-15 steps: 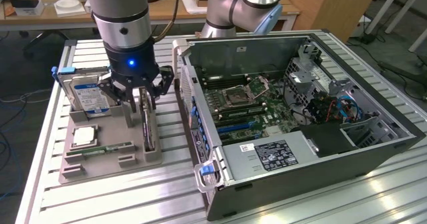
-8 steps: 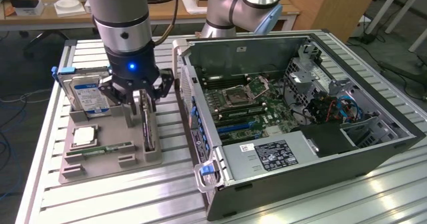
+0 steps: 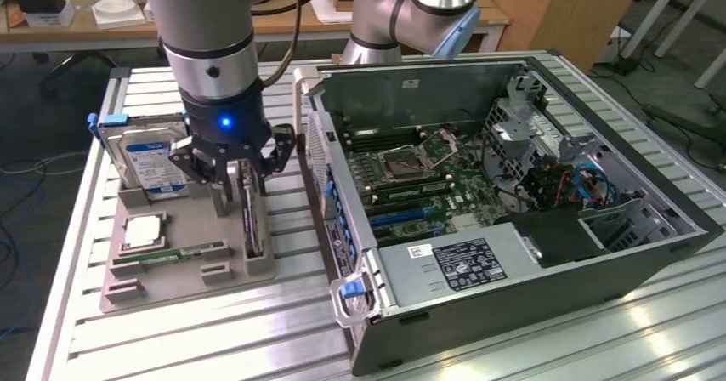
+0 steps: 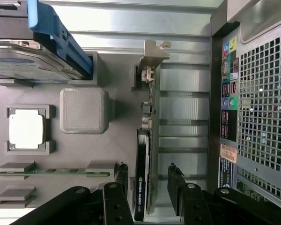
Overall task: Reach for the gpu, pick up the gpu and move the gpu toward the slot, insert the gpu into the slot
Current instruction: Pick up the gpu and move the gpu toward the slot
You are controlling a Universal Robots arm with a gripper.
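Observation:
The gpu [image 3: 252, 224] is a thin card with a silver end bracket. It stands on edge in the grey holder tray [image 3: 216, 219] on the table, to the exterior view's left of the open PC case [image 3: 511, 185]. My gripper [image 3: 240, 175] hangs right over it, open. In the wrist view the gpu [image 4: 147, 117] runs between the two black fingertips [image 4: 123, 171], with a gap on each side. Nothing is gripped. Blue slots [image 3: 397, 218] lie on the motherboard inside the case.
The tray also carries a blue-labelled hard drive [image 3: 153, 164], a processor chip [image 3: 145, 230] and a memory stick [image 3: 170, 255]. The case's rear wall [image 4: 253, 108] stands close beside the gpu. A second arm's base [image 3: 397, 15] rises behind the case.

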